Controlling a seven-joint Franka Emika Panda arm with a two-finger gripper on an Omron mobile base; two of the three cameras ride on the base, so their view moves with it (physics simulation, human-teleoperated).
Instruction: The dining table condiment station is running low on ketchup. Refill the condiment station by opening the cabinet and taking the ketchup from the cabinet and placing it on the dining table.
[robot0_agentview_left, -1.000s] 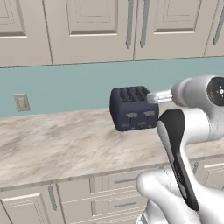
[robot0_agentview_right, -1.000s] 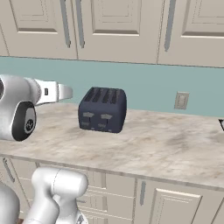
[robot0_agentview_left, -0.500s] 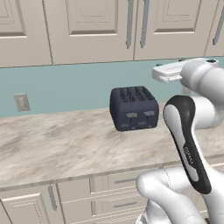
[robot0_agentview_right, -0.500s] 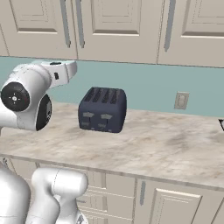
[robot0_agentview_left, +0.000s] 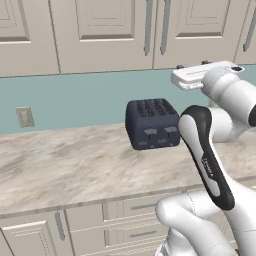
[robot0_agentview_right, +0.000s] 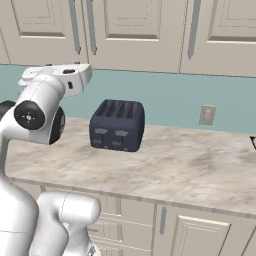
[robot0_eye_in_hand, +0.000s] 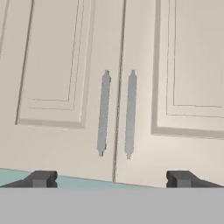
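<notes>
- Cabinet (robot0_eye_in_hand: 118, 87), a cream wall cupboard with raised-panel doors, hangs on the far wall above the counter; both doors are shut, so nothing inside can be seen.
- Two long vertical grey bar handles sit side by side at the seam where the doors meet: the left handle (robot0_eye_in_hand: 103, 113) and the right handle (robot0_eye_in_hand: 130, 114).
- White arm's two-finger gripper (robot0_eye_in_hand: 111, 178) faces those doors with its jaws spread wide and nothing between them; the dark fingertips (robot0_eye_in_hand: 41, 178) stand apart from the doors, below the handles' lower ends.
- From the base views the hand is raised near the cupboard's bottom edge, above and to one side of a dark navy four-slot toaster (robot0_agentview_left: 152, 123).
- That toaster stands on the long beige veined stone counter (robot0_agentview_right: 190, 170), close to the pale teal backsplash (robot0_agentview_left: 75, 102).
- A beige wall outlet (robot0_agentview_right: 207, 115) sits on the backsplash well right of the toaster.
- Cream drawer fronts (robot0_agentview_left: 130, 220) with grey pulls run below the counter.
</notes>
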